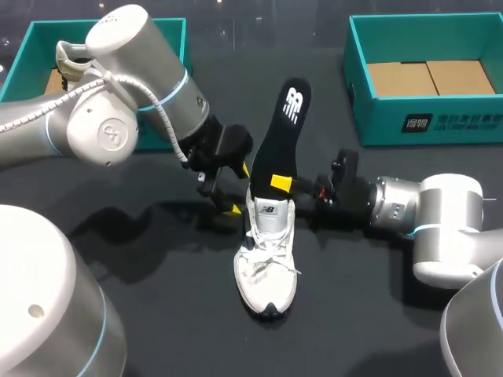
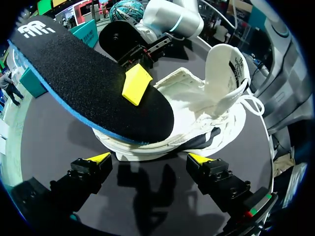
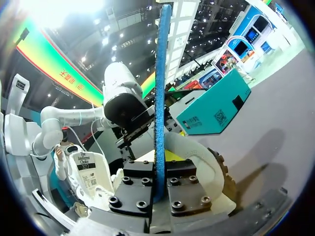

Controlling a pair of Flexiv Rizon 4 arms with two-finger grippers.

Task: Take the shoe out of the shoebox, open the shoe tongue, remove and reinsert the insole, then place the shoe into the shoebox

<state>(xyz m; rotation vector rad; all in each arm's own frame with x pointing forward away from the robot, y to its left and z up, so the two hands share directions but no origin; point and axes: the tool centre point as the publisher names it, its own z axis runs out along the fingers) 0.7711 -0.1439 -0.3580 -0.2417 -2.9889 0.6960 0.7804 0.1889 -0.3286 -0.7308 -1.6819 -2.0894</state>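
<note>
White shoe (image 1: pixel 267 263) is sitting mid-table on the black table (image 1: pixel 157 314), toe pointing twd the near edge, laces loose. Black insole (image 1: pixel 283 133) is standing nearly upright, lower end at the shoe's heel opening, logo end up top. R gripper (image 1: pixel 277 183), coming in from the right, is gripping the insole's lower part, w/ one yellow tip showing on its face. L gripper (image 1: pixel 228 206) is hanging low just beside the shoe's heel; contact can't be told. Two teal boxes are sitting at the far edge: L shoebox (image 1: pixel 27 59) partly behind the L arm (image 1: pixel 118 110), R shoebox (image 1: pixel 377 118) showing brown cardboard inside.
</note>
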